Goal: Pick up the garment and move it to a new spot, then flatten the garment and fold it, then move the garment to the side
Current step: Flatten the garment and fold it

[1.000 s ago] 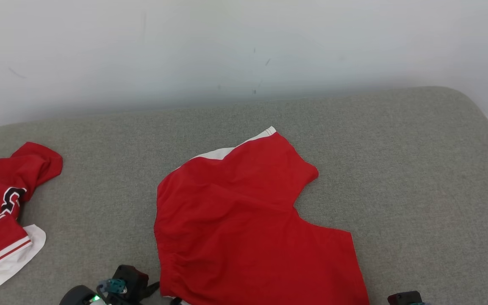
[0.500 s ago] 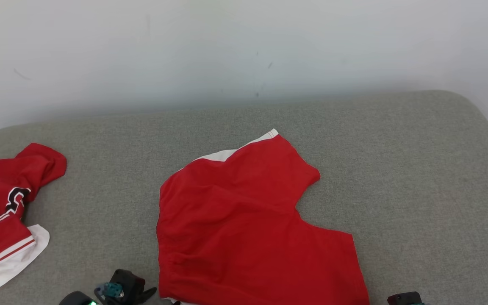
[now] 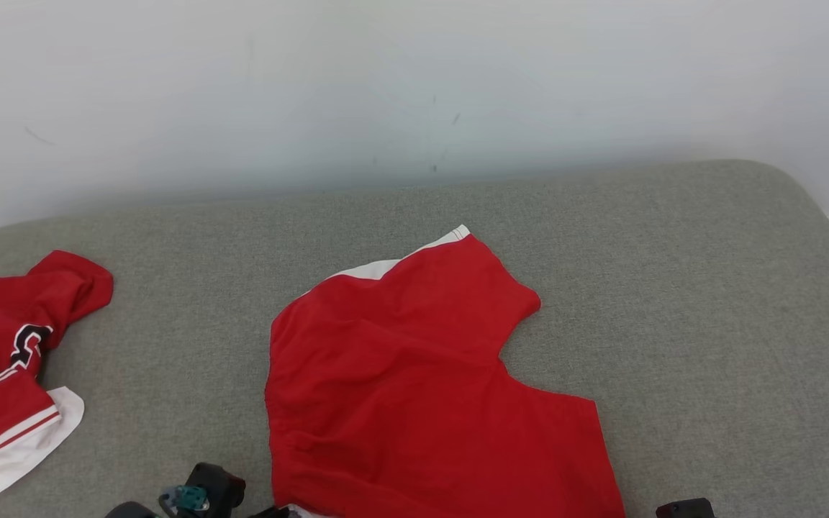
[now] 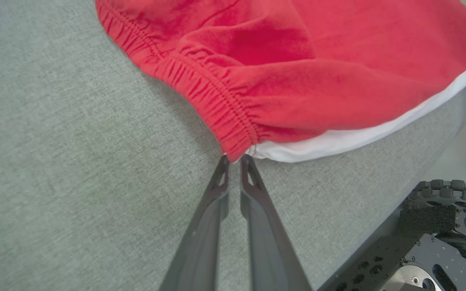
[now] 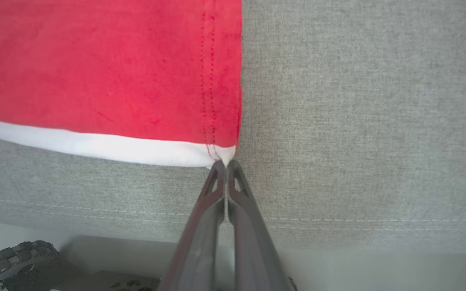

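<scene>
Left claw [image 4: 234,158] pinched the waistband corner of the shorts [image 4: 297,81]; right claw [image 5: 225,165] pinched their white hem corner.

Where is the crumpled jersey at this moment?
In the head view the jersey lies bunched at the left edge of the grey cushion, well apart from the spread shorts at centre.

Bright, even, diffuse light in all three views, with no glare and no single source evident. Shadows are soft: a faint grey band where the wall [image 3: 414,86] meets the grey cushion [image 3: 673,288], and a thin dark rim under the red garment [image 4: 297,60] in the left wrist view. The head view is slightly soft (wall marks look smeared). The wrist views render the weave sharply, with wide-angle bending toward the margins.
</scene>
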